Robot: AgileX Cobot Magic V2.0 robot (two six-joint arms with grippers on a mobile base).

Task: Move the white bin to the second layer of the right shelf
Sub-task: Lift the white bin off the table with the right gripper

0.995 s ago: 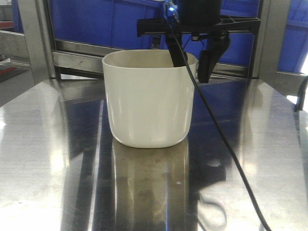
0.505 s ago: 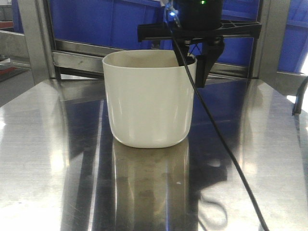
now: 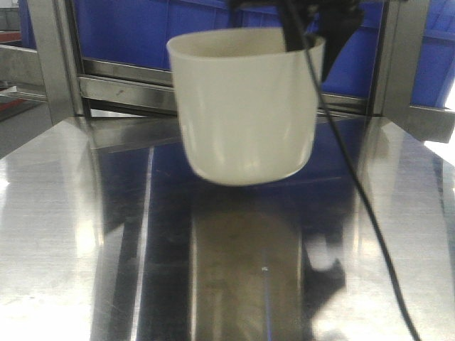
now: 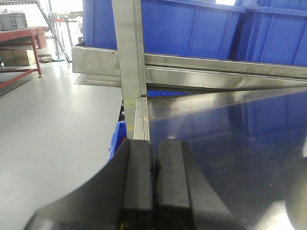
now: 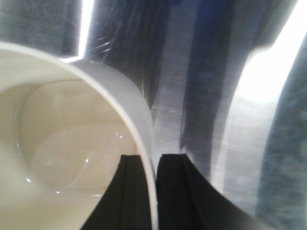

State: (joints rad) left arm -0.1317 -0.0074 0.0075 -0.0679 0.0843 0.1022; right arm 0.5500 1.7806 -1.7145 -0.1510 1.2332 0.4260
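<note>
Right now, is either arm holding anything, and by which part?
Right gripper holds the white bin by its rim wall, one finger inside, one outside. Left gripper is shut on nothing.

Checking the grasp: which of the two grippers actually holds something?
The right gripper: its fingers pinch the wall of the white bin. The left gripper is shut on nothing.

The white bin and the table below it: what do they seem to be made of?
The white bin looks like glossy plastic: smooth cream walls with soft highlights and a thin rim. The table looks like brushed steel: silver, with mirror-like reflections and fine scratch lines.
</note>
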